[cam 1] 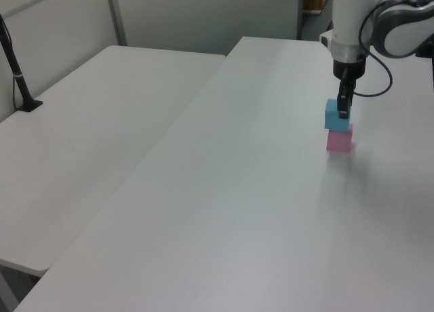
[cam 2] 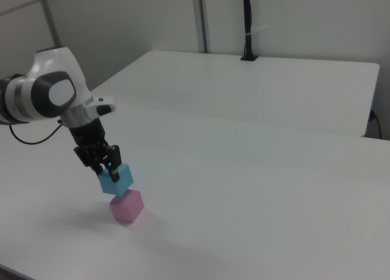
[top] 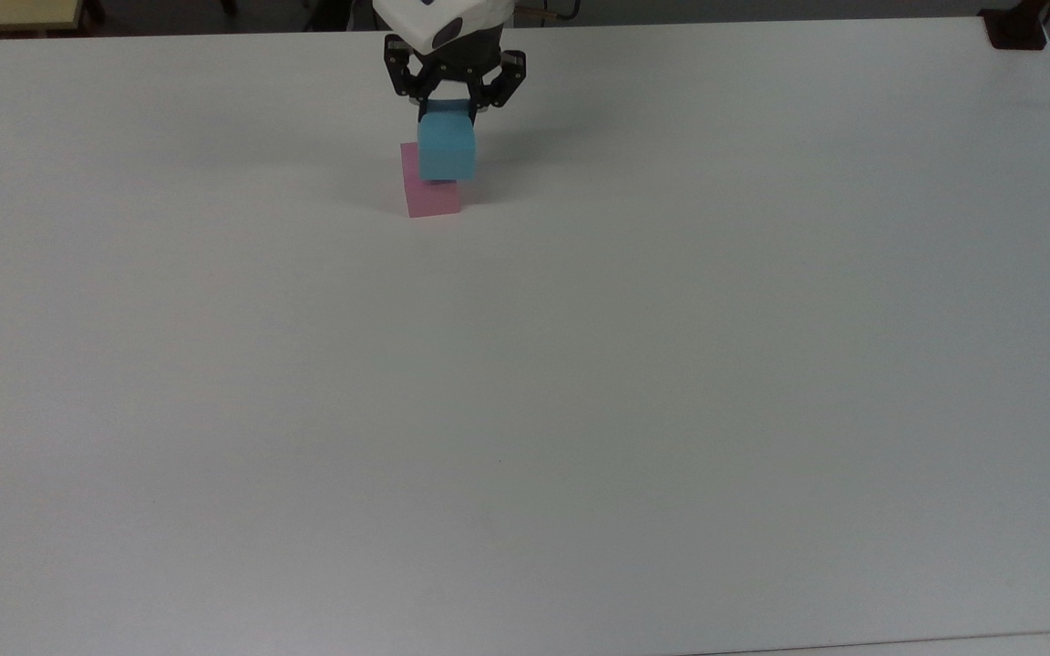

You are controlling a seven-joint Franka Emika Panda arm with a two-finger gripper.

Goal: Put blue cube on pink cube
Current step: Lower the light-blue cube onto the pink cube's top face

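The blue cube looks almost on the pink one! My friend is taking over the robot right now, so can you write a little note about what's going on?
Gripper: shut on the blue cube.
Blue cube: held just above the pink cube, nearly lined up; in the left view and the right view it sits a little off-centre. I cannot tell whether the two touch.
Pink cube: resting on the white table, undisturbed.
Done: blue cube picked up and brought over the pink one.
Left: lower it the last bit, centre it if needed, open the gripper, lift the arm straight up.
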